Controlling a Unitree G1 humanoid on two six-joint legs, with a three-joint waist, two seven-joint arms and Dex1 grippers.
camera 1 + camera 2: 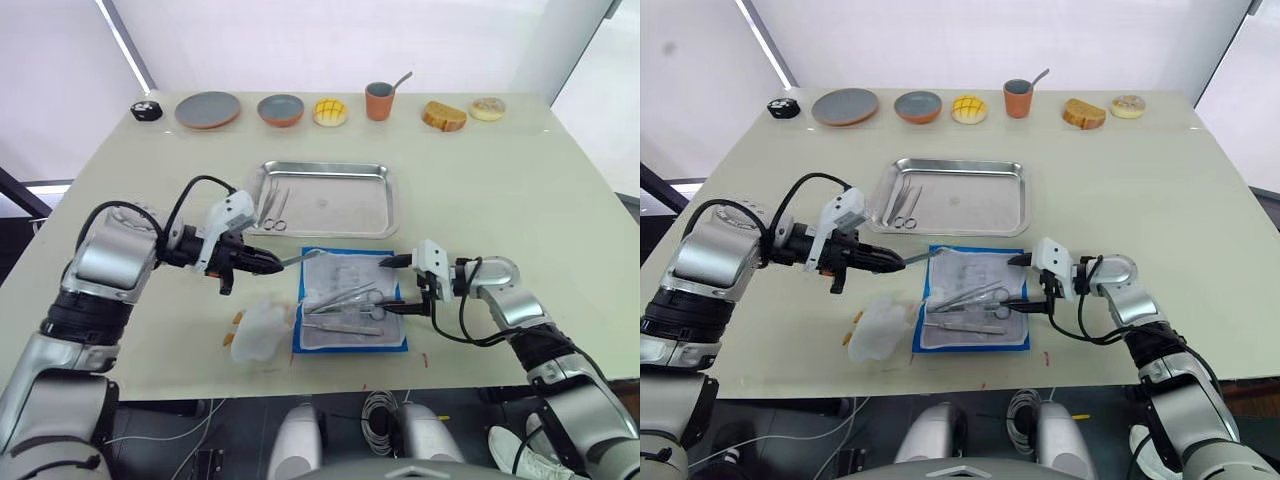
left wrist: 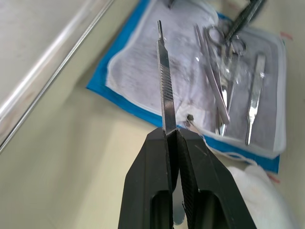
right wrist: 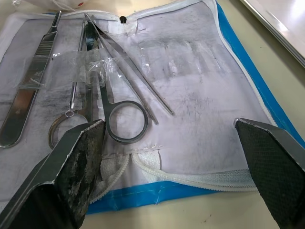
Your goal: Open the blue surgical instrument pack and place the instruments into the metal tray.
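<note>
While the left claw [image 2: 172,138] pinches a scalpel handle [image 2: 165,86], the open pack [image 3: 190,71] lies under the wide-open right claw [image 3: 176,138].

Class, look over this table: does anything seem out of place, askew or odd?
A white plush toy lies against the open blue pack, odd among surgical instruments. Food and dishes line the far edge. Nothing looks spilled or damaged.

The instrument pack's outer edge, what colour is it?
Blue, around a pale grey-white lining; the instrument pack shows it best in the right wrist view.
</note>
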